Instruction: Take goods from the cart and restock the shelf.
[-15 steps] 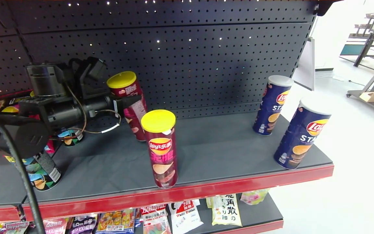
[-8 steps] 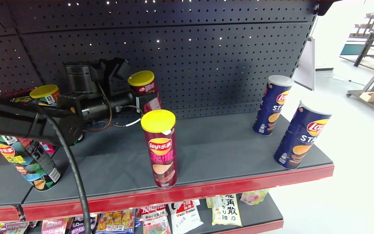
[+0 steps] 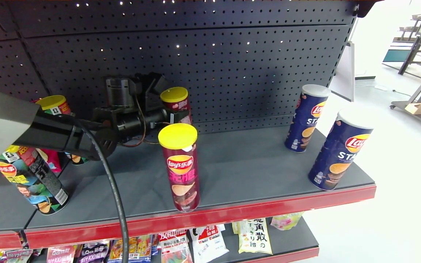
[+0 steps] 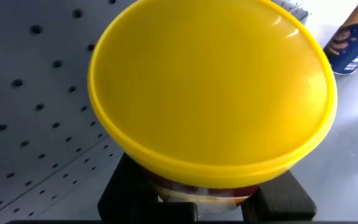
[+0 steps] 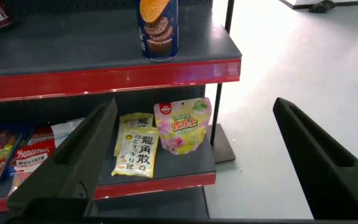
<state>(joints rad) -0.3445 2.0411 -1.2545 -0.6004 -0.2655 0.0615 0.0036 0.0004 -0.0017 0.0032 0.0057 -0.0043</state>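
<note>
My left gripper (image 3: 178, 116) is shut on a maroon chip can with a yellow lid (image 3: 175, 99), held upright at the back of the grey shelf (image 3: 239, 171), close to the pegboard. The left wrist view looks down on that yellow lid (image 4: 211, 87), with dark fingers (image 4: 140, 193) on both sides of the can below it. A second maroon can with a yellow lid (image 3: 181, 168) stands near the red front edge, in front of the held one. My right gripper (image 5: 197, 155) is open, held low in front of the shelving with nothing between its fingers.
Two blue chip cans (image 3: 305, 118) (image 3: 338, 151) stand at the shelf's right end. Colourful cans (image 3: 31, 171) and a yellow-lidded can (image 3: 54, 105) crowd the left. Snack bags (image 3: 254, 233) lie on the lower shelf. A bare stretch of shelf lies between the maroon and blue cans.
My left arm has carried the maroon can to the right and deeper toward the pegboard, and the can now stands more upright. The other cans have not moved.
</note>
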